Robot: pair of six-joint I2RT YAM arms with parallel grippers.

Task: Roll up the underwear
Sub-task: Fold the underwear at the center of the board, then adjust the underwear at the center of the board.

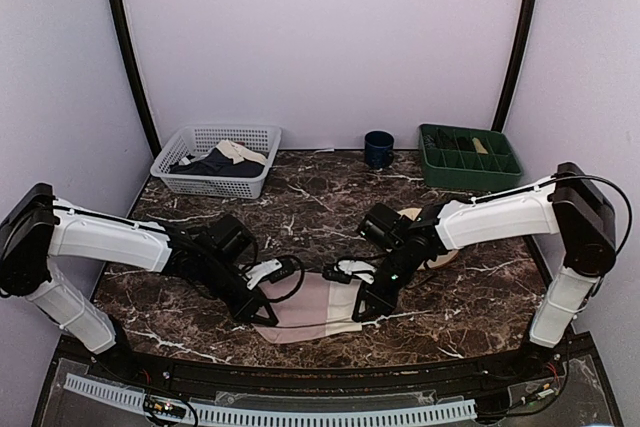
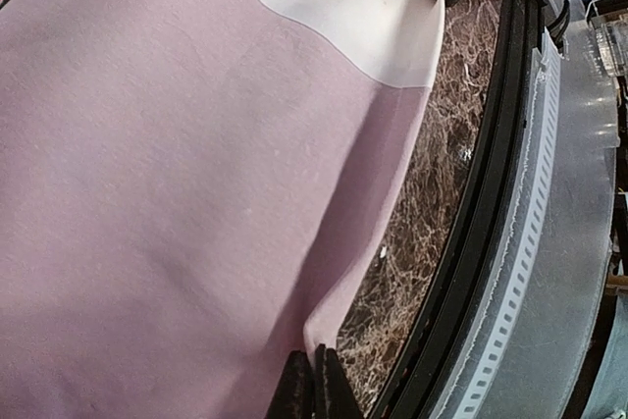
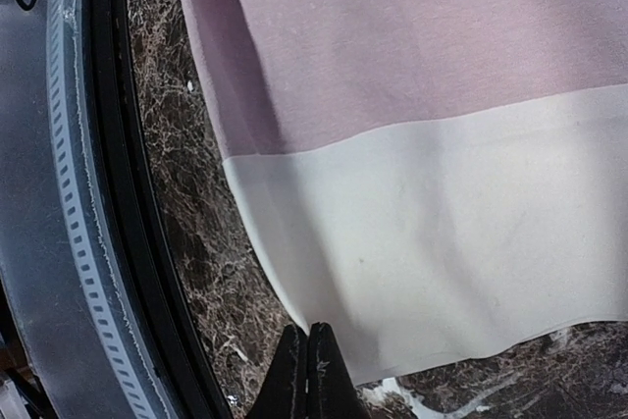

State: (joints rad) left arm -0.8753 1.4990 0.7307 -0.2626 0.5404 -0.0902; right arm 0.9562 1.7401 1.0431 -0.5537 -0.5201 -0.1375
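Marble table (image 1: 470,297) — my left gripper (image 2: 314,387) and right gripper (image 3: 307,368) clamp the underwear (image 1: 305,307) at its near hem; roll starting, I reckon — next needs matched turns.

The top camera sits high behind the near edge of the dark veined marble counter (image 1: 330,197), looking down and forward over all of it. Each wrist camera hangs very close, peering past the left tool (image 2: 314,385) or right tool (image 3: 307,370) at the dusty-pink soft fabric briefs (image 1: 305,309), which all three views share, plus that near edge.

No legible text or labels
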